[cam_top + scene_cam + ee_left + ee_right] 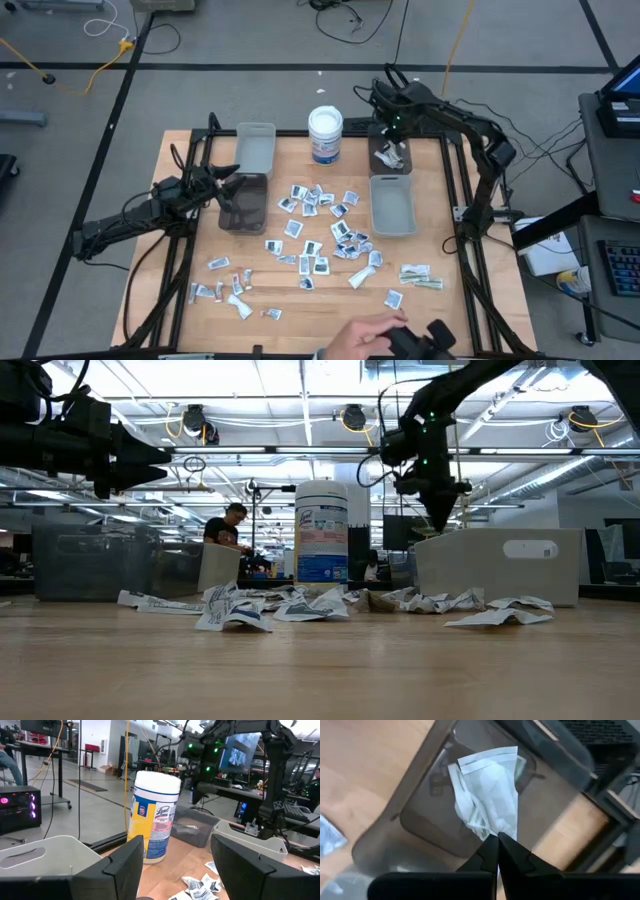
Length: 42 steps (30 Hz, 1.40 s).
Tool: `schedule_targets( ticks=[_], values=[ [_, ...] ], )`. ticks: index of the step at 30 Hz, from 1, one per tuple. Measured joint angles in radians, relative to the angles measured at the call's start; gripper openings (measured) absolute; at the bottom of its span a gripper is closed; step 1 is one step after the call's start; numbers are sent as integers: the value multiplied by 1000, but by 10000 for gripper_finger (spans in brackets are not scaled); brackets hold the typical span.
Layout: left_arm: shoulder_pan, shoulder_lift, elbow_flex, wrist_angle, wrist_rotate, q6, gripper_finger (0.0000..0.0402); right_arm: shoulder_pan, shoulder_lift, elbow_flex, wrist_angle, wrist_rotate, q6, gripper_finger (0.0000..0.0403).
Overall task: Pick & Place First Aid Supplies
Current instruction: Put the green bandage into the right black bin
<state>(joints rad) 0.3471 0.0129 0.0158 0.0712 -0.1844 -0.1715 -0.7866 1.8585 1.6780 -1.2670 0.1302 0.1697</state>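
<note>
Over the bench's [200, 320] far right corner, my right gripper [496, 837] hangs above the dark bin [390, 156], fingers pinched on a pale sachet [490, 795] that droops toward the bin floor. My guess is the limp sachet could cling to a finger on release, or catch the bin wall and slide outside. Near the left edge, my left gripper [172, 855] waits with fingers spread wide, holding nothing. Loose packets [320, 240] remain scattered mid-bench.

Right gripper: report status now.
Right gripper shut on pale sachet, above dark bin at far side. Left gripper open, over left dark bin. Nothing blocking.
</note>
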Motion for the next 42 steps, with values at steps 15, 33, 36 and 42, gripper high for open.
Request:
schedule_targets(
  ticks=[15,33,36,42],
  values=[
    [0,0,0,0,0,0,237,1,39,-225,217,0,-25,0],
    [0,0,0,0,0,0,237,2,-6,-225,264,-3,-113,152],
    [0,0,0,0,0,0,237,3,-35,-225,265,-3,-146,174],
    [0,0,0,0,0,0,237,16,-115,-225,248,-3,-248,187]
  ],
)
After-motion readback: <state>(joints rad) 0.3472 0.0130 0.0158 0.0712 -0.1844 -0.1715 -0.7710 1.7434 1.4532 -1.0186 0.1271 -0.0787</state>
